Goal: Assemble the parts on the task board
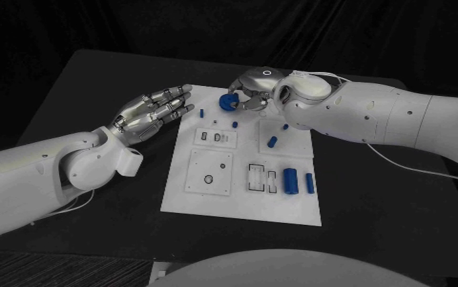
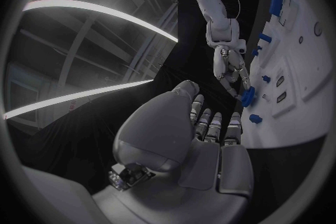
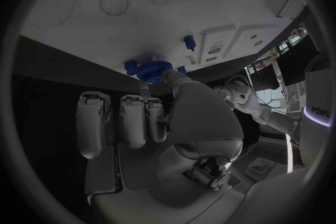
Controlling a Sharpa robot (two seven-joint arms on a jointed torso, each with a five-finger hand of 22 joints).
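The white task board (image 1: 239, 191) lies mid-table. At its far edge my right hand (image 1: 256, 90) pinches a blue gear (image 1: 228, 102) between thumb and fingers; the right wrist view shows the gear (image 3: 152, 70) at the fingertips just over the board (image 3: 175, 5). My left hand (image 1: 153, 112) hovers beside the board's far left corner, fingers stretched out and apart, holding nothing. From the left wrist view, that hand (image 2: 203, 129) points toward the right hand (image 2: 231, 70) and the gear (image 2: 248, 95). A small blue peg (image 1: 203, 112) stands near the left fingertips.
More blue parts sit on the board: a peg (image 1: 235, 124), two slanted pieces (image 1: 272, 141) (image 1: 284, 127), and two upright blocks (image 1: 290, 181) (image 1: 310, 182) at the right. White inset plates (image 1: 210, 171) with holes and slots take up the board's left and middle. Black table (image 1: 105, 75) surrounds it.
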